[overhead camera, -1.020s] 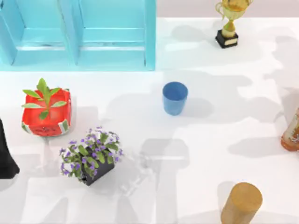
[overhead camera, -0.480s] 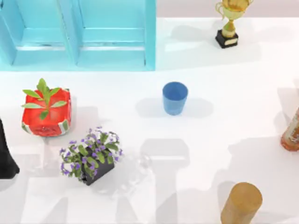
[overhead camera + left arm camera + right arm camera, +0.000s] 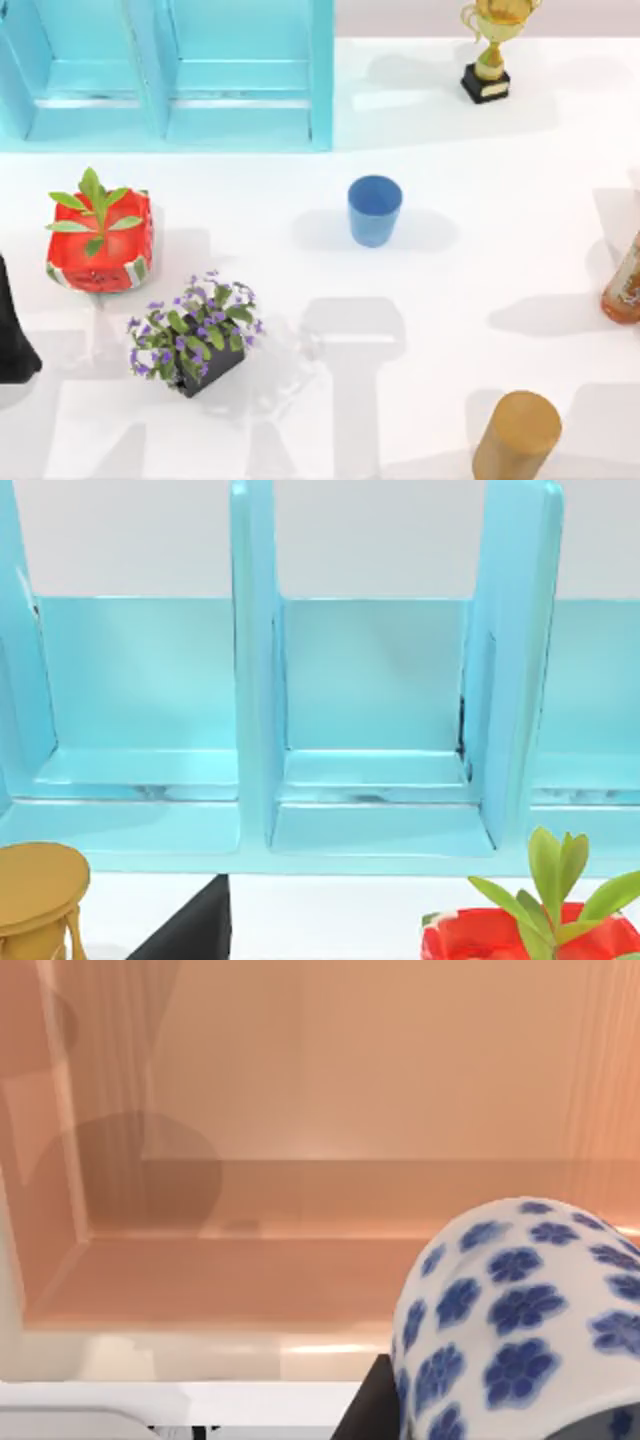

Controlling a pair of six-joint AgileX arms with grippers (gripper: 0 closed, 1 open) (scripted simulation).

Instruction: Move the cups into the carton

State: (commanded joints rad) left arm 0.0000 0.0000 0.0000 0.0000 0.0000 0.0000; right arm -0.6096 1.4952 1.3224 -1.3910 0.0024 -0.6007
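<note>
On my right wrist feed the white cup with dark-blue flowers [image 3: 520, 1310] sits right against the camera, and a dark piece of my right end effector [image 3: 370, 1405] shows just beside it. I judge the cup is clamped there, though I cannot actually tell how the fingers stand. Beyond it lies the open tan carton [image 3: 300, 1260], its floor bare.

From above, going near to far on the worktop [image 3: 480, 260]: a tan cylinder [image 3: 517, 436], a purple-flowered plant in a dark pot [image 3: 197, 335], a red pot with green leaves [image 3: 99, 240], then the plain blue cup [image 3: 374, 210] standing upright mid-worktop, and farthest the turquoise shelf unit [image 3: 240, 80] and gold trophy [image 3: 488, 45].

My left wrist camera faces that shelf unit; I cannot tell that end effector's state.

Risk as I see it: letting go early would land the patterned cup on the carton's wall, tipping it out.
</note>
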